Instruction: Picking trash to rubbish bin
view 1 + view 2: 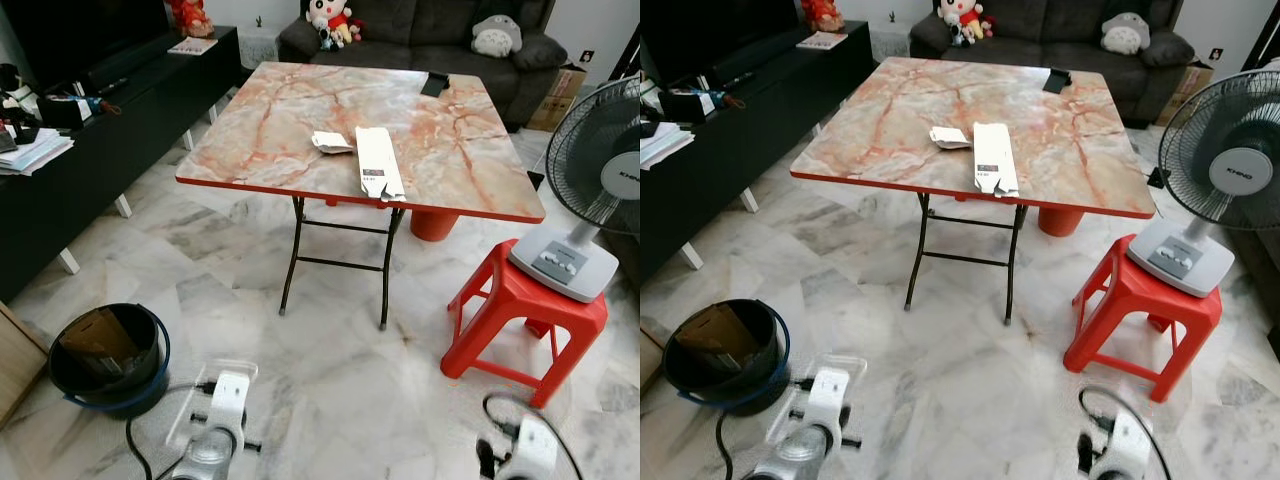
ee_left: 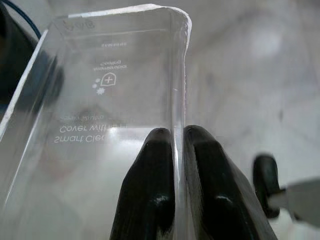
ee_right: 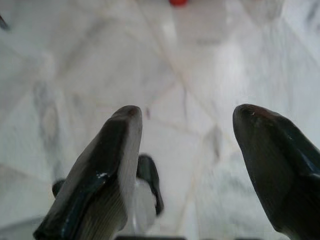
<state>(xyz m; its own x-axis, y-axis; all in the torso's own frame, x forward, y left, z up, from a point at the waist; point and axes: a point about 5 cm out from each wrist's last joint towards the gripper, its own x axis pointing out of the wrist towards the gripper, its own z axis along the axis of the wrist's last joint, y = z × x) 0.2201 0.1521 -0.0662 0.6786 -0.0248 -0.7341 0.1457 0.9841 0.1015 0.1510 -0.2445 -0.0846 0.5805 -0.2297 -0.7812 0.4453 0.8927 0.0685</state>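
Clear plastic tray, thin, glossy, faintly printed, pinched by its rim in the left gripper near the round black bin. Right gripper spread, holding nothing, over marble floor.

A folding table with an orange-veined marble-pattern top stands on a pale marble-tile floor in a living room. Behind its far edge sits a dark grey sofa lined with soft toys. A long black cabinet runs along the left side, papers stacked on its near end. To the right, a white fan rests on a red plastic stool. Cardboard boxes sit by the sofa's right end.
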